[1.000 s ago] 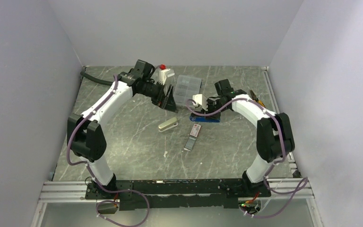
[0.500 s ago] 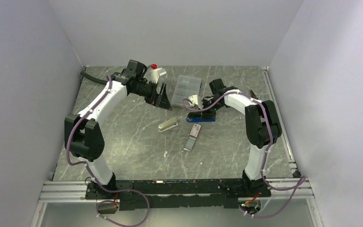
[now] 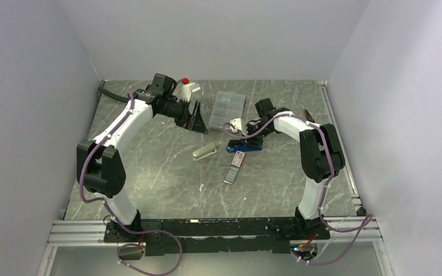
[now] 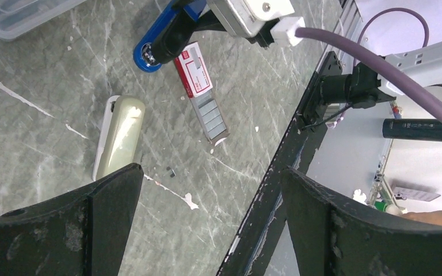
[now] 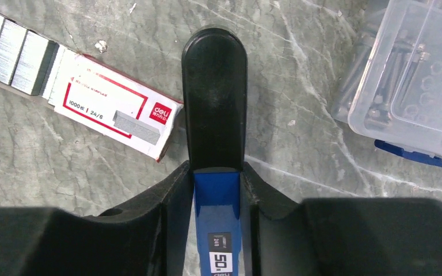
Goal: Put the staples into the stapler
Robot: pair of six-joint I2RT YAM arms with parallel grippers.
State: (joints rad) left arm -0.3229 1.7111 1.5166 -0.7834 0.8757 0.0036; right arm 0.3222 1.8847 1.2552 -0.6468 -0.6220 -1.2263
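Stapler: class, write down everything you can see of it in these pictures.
The stapler is long and narrow, with a glossy black rounded end, plastic by its look, and a blue body bearing a small label that reads 50. It lies on the grey marbled table. The right gripper is opening around the blue part, letting it go. A white box of staples lies just beside the black end; whether they touch is unclear.

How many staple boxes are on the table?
1: the staple box lies left of the stapler in the right wrist view, staples slid out. Others may be hidden.
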